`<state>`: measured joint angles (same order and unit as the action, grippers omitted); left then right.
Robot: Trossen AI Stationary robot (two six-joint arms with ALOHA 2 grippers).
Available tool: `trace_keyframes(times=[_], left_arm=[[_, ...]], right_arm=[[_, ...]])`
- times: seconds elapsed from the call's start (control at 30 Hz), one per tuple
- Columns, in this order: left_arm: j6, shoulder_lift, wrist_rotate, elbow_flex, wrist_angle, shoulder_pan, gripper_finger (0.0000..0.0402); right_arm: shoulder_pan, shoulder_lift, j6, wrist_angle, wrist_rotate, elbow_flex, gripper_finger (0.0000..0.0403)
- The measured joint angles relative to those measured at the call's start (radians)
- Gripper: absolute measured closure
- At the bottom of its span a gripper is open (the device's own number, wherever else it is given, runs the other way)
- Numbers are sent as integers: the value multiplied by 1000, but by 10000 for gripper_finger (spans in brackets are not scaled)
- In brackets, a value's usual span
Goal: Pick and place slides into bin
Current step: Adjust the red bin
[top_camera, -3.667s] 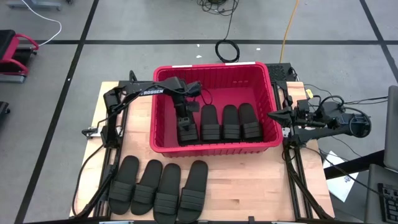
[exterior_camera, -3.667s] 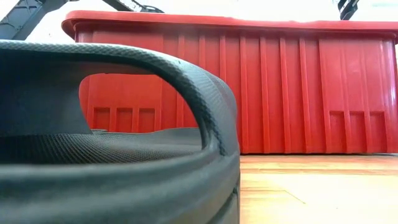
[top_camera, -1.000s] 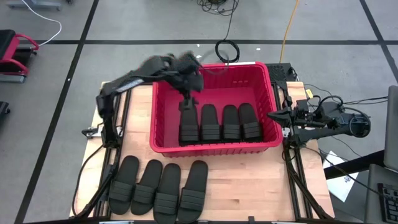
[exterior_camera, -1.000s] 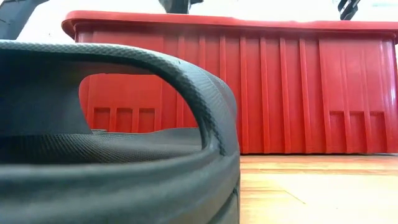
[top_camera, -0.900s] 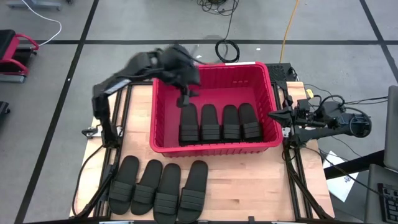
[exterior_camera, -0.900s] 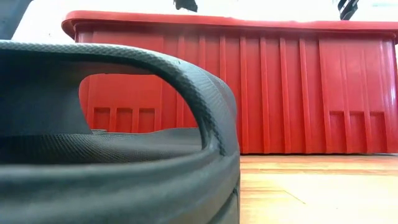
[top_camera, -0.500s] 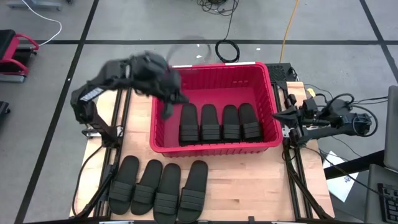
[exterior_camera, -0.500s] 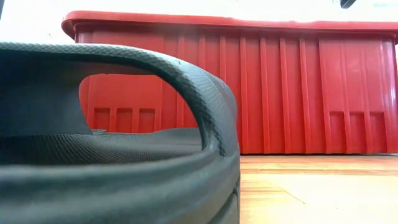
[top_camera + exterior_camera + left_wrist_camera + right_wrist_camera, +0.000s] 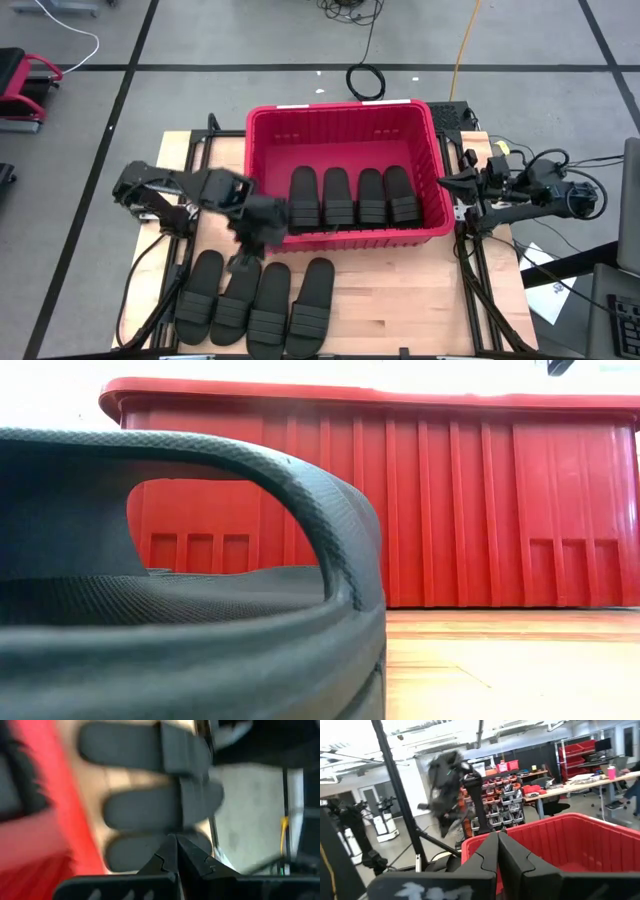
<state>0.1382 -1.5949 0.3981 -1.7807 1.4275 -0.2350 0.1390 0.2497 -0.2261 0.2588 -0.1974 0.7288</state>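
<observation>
The red bin [image 9: 254, 185] stands mid-table with several black slides [image 9: 350, 195] lying side by side on its floor. Several more slides [image 9: 255, 295] lie flat in a row on the wood near the table's front edge; one [image 9: 190, 600] fills the low view in front of the bin's wall [image 9: 450, 500]. My left gripper [image 9: 243, 262] hangs shut and empty just above this row, near its left end, between the bin's near left corner and the slides [image 9: 150, 807]. My right gripper [image 9: 443, 183] waits shut beside the bin's right wall.
Black frame rails run along the table's left and right sides. Bare wood shows right of the front row of slides. A coiled cable lies on the floor beyond the bin. The right wrist view looks over the bin [image 9: 560, 845] at the left arm [image 9: 447, 780].
My left gripper has swung fast from above the bin's far left part, out over its left wall, toward the table's near edge, and now hangs over the front row of slides, tipped more steeply down. The slides in the bin and on the table lie as before.
</observation>
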Motion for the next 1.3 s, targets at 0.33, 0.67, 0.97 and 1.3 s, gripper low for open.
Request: trace_keyframes(times=[0.33, 0.67, 0.97, 1.3], left_arm=[[-21, 73, -81, 167, -68, -80, 401], [40, 73, -94, 345, -300, -6, 401], [55, 74, -105, 352, -301, 106, 401], [54, 73, -97, 352, -316, 166, 401]], right_arm=[[0, 4, -98, -4, -29, 0, 403], [0, 83, -259, -4, 339, 0, 403], [0, 156, -251, 14, 471, 0, 403], [0, 124, -285, 85, 545, 0, 403]])
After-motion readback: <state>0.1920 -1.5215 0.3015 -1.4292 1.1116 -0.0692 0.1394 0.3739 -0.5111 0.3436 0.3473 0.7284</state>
